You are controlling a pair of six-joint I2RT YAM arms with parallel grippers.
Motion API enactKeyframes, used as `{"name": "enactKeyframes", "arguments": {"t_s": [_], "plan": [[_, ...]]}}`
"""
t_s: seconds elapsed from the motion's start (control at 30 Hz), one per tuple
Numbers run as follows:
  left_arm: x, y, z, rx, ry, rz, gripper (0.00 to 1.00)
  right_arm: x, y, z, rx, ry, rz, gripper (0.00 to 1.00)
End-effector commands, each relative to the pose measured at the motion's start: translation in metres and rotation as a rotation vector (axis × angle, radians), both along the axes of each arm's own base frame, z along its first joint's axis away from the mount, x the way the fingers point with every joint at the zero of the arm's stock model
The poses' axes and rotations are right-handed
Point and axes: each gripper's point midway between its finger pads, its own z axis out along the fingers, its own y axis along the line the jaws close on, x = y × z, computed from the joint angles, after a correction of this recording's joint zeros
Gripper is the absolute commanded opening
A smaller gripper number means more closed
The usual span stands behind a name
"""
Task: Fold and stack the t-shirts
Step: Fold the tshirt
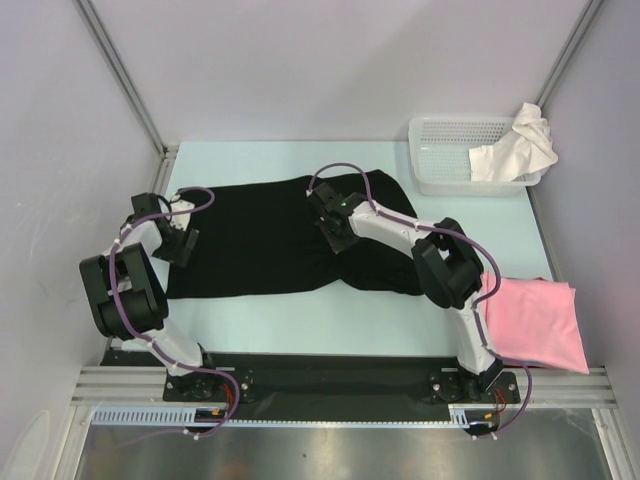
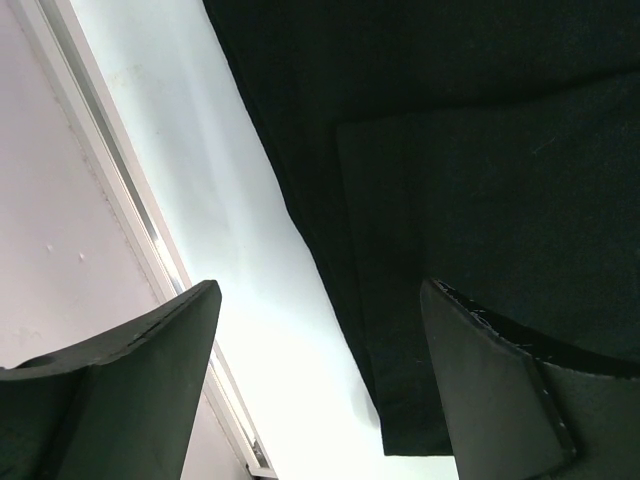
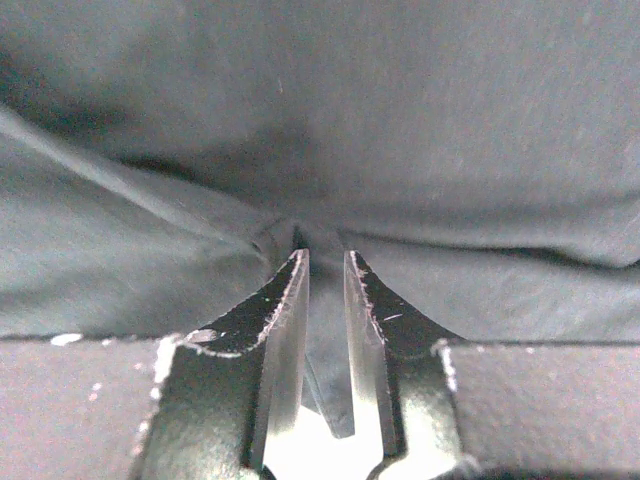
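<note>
Step in hand, I judge: folding. Nearest, at four o'clock, one pink shirt (image 1: 538, 322) lies folded. Mid-table, one black shirt (image 1: 260, 235) lies spread. My left end effector (image 1: 182, 242) gapes wide at its nine o'clock edge. My right end effector (image 3: 327, 262) straddles a pucker; I cannot tell if it grips. Next I need both edges pinched. At one o'clock, one white shirt (image 1: 520, 145) drapes one basket (image 1: 450, 130).
</note>
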Motion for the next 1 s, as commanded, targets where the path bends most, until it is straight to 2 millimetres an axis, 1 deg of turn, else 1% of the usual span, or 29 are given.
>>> {"name": "enactKeyframes", "arguments": {"t_s": [0.0,0.23,0.3,0.37,0.43,0.47,0.5,0.6,0.63,0.67,0.7,0.77,0.8,0.83,0.87,0.97], "plan": [[0.004,0.003,0.015,0.022,-0.049,-0.003,0.87,-0.012,-0.005,0.021,0.013,-0.013,0.005,0.26],[0.001,0.002,0.013,0.019,-0.037,-0.008,0.87,-0.031,-0.011,0.016,-0.013,0.023,0.038,0.29],[0.0,0.001,0.014,0.021,-0.038,-0.012,0.88,-0.033,-0.011,0.019,-0.01,0.021,0.04,0.31],[-0.002,0.0,0.013,0.02,-0.032,-0.013,0.88,-0.034,-0.009,0.027,0.006,0.009,0.043,0.32],[-0.004,0.001,0.011,0.018,-0.027,-0.01,0.88,-0.035,-0.002,0.033,0.036,-0.001,0.062,0.36],[-0.004,0.0,0.01,0.017,-0.028,-0.012,0.87,-0.036,-0.002,0.034,0.044,-0.004,0.066,0.38],[-0.004,-0.001,0.01,0.018,-0.027,-0.013,0.88,-0.033,0.001,0.033,0.055,-0.018,0.065,0.41],[-0.003,0.0,0.01,0.017,-0.028,-0.009,0.88,-0.025,0.001,0.021,0.028,-0.019,0.053,0.41],[-0.003,0.0,0.01,0.017,-0.028,-0.009,0.88,-0.023,0.001,0.018,0.023,-0.013,0.05,0.41],[-0.003,0.0,0.011,0.018,-0.031,-0.01,0.88,-0.022,0.002,0.011,0.017,-0.004,0.052,0.4],[-0.003,0.001,0.012,0.021,-0.033,-0.013,0.88,-0.019,0.004,0.012,0.021,-0.01,0.05,0.35],[-0.002,0.001,0.013,0.025,-0.035,-0.018,0.88,-0.017,0.006,0.009,0.024,-0.005,0.051,0.32],[-0.004,0.006,0.014,0.048,-0.029,-0.006,0.88,-0.015,0.007,0.008,0.025,-0.007,0.048,0.28],[-0.004,0.006,0.014,0.052,-0.029,-0.007,0.88,-0.014,0.007,0.008,0.024,-0.01,0.043,0.25],[-0.004,0.006,0.014,0.055,-0.029,-0.007,0.88,-0.01,0.004,0.009,0.019,-0.02,0.028,0.17],[-0.004,0.005,0.014,0.051,-0.028,-0.009,0.88,-0.003,0.003,0.017,0.047,-0.035,0.009,0.03]]}}
